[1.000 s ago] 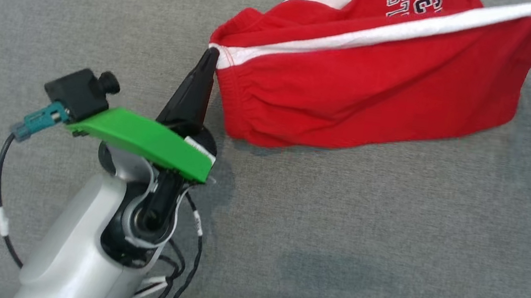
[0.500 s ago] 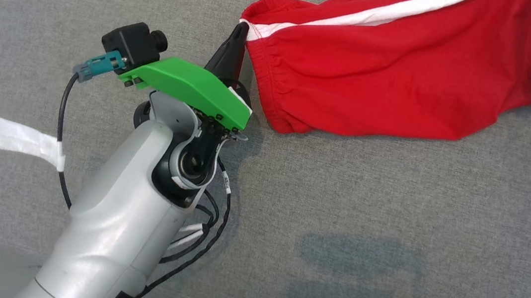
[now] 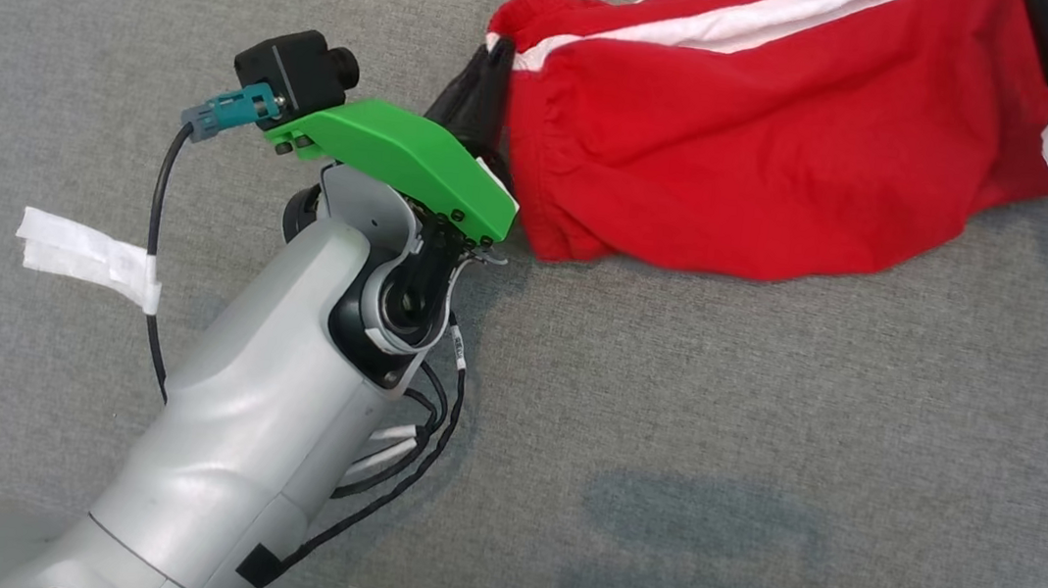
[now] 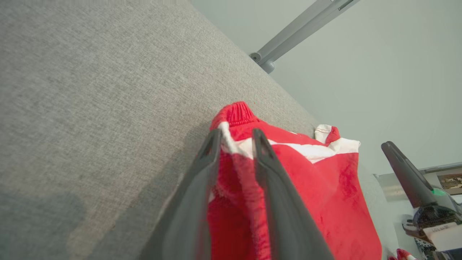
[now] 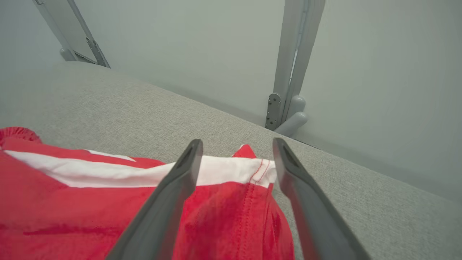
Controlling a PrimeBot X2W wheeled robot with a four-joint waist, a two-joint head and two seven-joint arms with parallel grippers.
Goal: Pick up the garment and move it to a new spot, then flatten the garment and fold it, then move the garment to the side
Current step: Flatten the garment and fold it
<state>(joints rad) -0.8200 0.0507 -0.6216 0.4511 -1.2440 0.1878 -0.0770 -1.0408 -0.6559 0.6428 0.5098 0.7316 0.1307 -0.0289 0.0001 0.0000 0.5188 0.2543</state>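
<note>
Red garment (image 3: 757,153) is down on the grey fabric surface (image 3: 713,454), stretched lengthways across the far part of the head view, with a white stripe (image 3: 712,27) running along its far edge. Left gripper (image 4: 235,138) sits at the elasticated left corner, fingers parted a little, red cloth bunched loosely in the gap. Over at the other end, right gripper (image 5: 238,142) stands spread wide, straddling the white-striped corner. That corner lies slack on the surface between the two fingers.

Head view steeply down; 2 wrist views low, close; all 3 share garment (image 3: 756,163).
</note>
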